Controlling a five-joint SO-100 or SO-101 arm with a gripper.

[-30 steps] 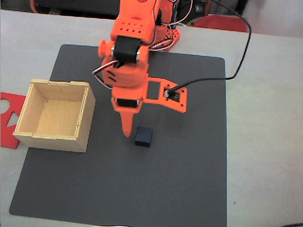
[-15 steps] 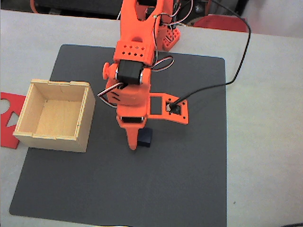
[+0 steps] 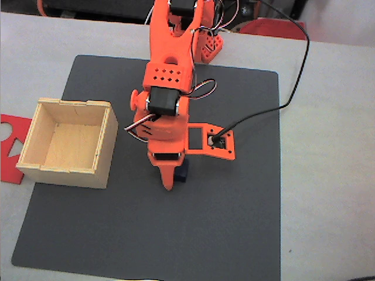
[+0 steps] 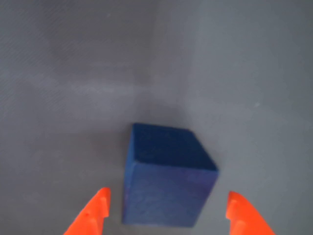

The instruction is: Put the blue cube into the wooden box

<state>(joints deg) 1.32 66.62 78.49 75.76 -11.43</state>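
Dark mat underneath; gripper now lowered, spread open astride blue cube, ready to clamp; wooden box at nine o'clock

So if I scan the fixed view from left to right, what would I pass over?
Red sheet → wooden box → orange arm, its end effector over the blue cube → black cable.
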